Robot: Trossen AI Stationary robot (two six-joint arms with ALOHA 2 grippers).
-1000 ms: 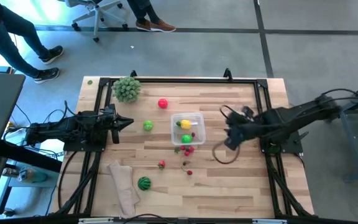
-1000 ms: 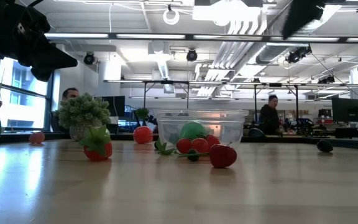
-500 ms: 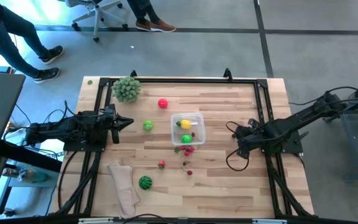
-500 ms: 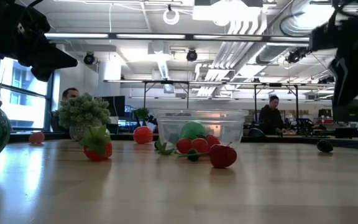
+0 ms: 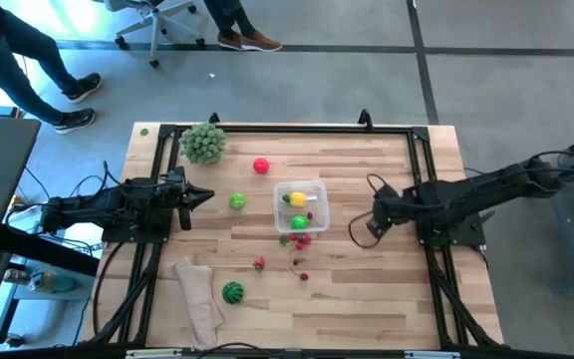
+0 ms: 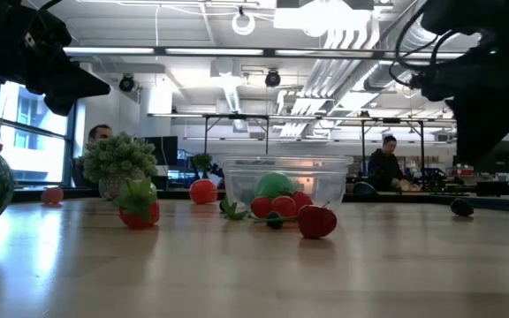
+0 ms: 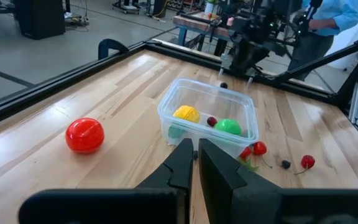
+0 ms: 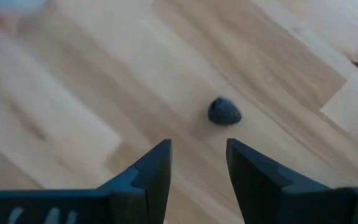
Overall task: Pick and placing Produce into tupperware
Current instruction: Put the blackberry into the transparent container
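Observation:
The clear tupperware stands mid-table with a yellow piece, a green piece and a small dark red one inside. Loose produce lies around it: a red ball, a green piece, cherries, a strawberry and the striped watermelon ball. My right gripper is open, right of the tupperware, and hangs above a tiny dark berry on the wood without touching it. My left gripper waits shut at the left.
A pale-green leafy ball stands at the far left corner, and a beige cloth lies near the watermelon. A black rail frames the table. Bare wood lies between the tupperware and the right arm. People stand on the floor beyond the far edge.
My right gripper has drawn back toward the table's near right and then returned toward the tupperware, coming down into the low view. My left arm and the produce have kept still.

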